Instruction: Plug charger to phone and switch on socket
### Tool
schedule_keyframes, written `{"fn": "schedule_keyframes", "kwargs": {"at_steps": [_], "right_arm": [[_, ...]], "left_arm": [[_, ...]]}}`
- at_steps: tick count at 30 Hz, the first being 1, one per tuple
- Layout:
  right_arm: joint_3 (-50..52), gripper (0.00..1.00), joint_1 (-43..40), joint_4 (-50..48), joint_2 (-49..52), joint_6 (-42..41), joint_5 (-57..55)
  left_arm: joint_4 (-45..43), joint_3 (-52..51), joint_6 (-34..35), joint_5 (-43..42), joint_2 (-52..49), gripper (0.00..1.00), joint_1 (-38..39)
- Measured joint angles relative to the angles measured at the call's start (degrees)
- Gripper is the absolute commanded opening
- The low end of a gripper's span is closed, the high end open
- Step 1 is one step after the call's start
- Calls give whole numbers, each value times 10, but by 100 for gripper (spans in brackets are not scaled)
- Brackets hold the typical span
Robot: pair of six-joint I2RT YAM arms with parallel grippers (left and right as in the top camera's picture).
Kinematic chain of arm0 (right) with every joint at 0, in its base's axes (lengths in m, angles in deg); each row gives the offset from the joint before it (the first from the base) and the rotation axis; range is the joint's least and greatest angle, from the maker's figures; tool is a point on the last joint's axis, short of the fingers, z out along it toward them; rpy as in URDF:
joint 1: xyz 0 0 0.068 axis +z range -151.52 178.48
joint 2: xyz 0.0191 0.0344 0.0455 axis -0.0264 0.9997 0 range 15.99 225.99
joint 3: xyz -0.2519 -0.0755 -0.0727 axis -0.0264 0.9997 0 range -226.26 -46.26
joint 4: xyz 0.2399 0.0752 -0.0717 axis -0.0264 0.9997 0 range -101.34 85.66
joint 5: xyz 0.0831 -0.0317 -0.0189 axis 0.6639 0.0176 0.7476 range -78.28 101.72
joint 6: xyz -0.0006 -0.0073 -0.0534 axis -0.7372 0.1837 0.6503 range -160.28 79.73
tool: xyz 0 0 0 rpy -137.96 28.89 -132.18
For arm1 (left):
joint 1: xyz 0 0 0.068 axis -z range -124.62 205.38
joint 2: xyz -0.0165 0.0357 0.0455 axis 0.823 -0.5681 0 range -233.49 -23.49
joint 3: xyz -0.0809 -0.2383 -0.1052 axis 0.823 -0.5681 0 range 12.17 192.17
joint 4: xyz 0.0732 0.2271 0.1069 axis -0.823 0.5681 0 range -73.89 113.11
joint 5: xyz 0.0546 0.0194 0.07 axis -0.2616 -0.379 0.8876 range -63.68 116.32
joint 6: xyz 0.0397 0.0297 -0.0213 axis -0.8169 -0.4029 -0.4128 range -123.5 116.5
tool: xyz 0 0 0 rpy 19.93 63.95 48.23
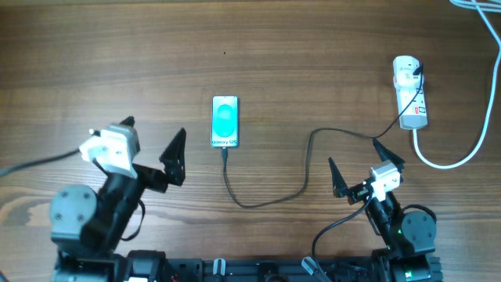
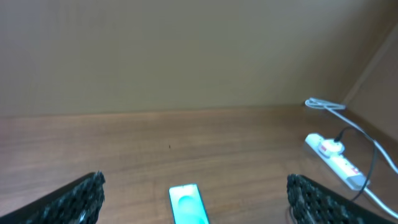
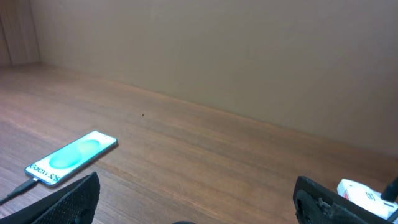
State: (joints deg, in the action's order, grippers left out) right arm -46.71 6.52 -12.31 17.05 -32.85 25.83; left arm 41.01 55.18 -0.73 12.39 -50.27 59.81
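Observation:
The phone [image 1: 225, 121] lies flat mid-table with its teal screen lit; it also shows as the phone [image 2: 188, 205] and the phone [image 3: 71, 158]. The thin black charger cable [image 1: 266, 200] loops from the socket [image 1: 409, 92] to the phone's near end, where its tip [image 3: 15, 191] meets the edge; whether it is inserted I cannot tell. My left gripper [image 1: 156, 127] stands open, short of the phone and to its left. My right gripper [image 1: 352, 151] is open over bare wood beside the cable, holding nothing. The socket [image 2: 333, 155] sits at the far right.
A thick white cord [image 1: 462, 149] curves from the socket along the right edge and off the far right corner. A brown wall rises behind the table [image 3: 205, 149]. The arm bases [image 1: 78, 219] stand at the near edge.

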Motion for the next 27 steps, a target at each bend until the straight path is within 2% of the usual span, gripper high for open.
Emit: {"fn": "schedule_keyframes", "kwargs": {"at_steps": [10,20,27], "right_arm": [[0,100,0,0,0,0,0],[0,100,0,0,-1,0,0],[0,100,0,0,-1,0,0]], "left_arm": [[-140,-207,-10,2,122,100,-1],[-151,-301,-17,2,238,100,-27],[-154,-331,-27,2,259,100,-27]]}}
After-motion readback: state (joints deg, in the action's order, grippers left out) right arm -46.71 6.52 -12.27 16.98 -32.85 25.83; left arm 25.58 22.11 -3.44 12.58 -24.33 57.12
